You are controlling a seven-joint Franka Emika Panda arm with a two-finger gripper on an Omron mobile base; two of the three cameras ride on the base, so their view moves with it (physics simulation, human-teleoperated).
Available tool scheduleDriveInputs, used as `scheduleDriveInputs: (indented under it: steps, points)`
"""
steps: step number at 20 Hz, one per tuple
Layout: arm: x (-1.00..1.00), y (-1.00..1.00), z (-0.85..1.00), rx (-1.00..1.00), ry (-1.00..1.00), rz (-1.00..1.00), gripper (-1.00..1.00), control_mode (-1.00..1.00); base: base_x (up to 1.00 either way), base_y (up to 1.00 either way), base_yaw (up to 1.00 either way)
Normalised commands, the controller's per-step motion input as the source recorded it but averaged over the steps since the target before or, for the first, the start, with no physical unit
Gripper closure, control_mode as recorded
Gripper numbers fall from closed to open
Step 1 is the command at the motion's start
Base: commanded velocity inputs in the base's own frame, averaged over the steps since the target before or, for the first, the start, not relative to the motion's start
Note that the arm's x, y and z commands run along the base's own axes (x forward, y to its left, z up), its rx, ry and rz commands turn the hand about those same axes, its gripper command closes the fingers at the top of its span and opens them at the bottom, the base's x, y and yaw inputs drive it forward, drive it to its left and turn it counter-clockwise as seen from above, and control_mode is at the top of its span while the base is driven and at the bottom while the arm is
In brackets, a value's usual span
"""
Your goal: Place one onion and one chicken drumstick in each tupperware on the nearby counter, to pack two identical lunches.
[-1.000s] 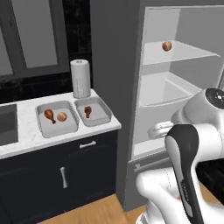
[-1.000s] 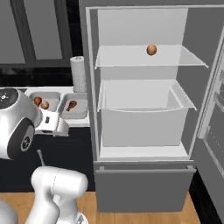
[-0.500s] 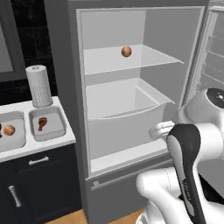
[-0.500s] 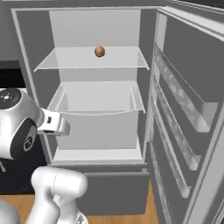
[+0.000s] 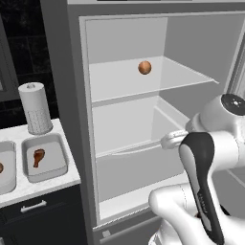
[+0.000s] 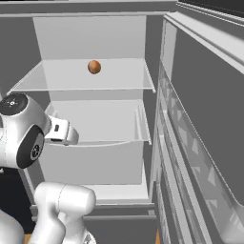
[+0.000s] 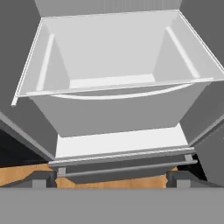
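Note:
One onion (image 5: 145,67) (image 6: 94,66) lies on the upper glass shelf of the open fridge. On the white counter (image 5: 33,185) at the left stands a grey tupperware (image 5: 57,165) holding a chicken drumstick (image 5: 38,157). A second tupperware (image 5: 8,176) is cut off by the left edge, with a brown item (image 5: 1,168) barely showing inside it. My gripper (image 7: 112,180) is open with nothing between its fingers. It hangs in front of the fridge, looking down at the bare white drawer (image 7: 109,65), well below the onion.
A paper towel roll (image 5: 35,109) stands behind the tupperwares. The fridge door (image 6: 205,124) stands open at the right, its racks close to the arm. A glass shelf edge (image 5: 143,95) lies between the drawer and the onion. Wooden floor (image 7: 26,171) shows below.
The base has driven to the right, so the views have swung from the counter to the open fridge. The onion, drumsticks and tupperwares have stayed in place.

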Motion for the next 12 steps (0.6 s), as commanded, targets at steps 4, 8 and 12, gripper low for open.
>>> scheduleDriveInputs:
  steps: [4,8,12]
  points:
    - [0.42,-0.01,0.29,0.0,-0.09,0.0,-1.0,-1.0,0.0,0.0,0.0]
    - [0.45,-0.1,0.76,0.01,-0.27,0.0,-1.0,-1.0,0.0,0.0,0.0]
    - [0.66,-0.15,0.77,0.03,-0.23,0.0,-1.0,-1.0,0.0,0.0,0.0]
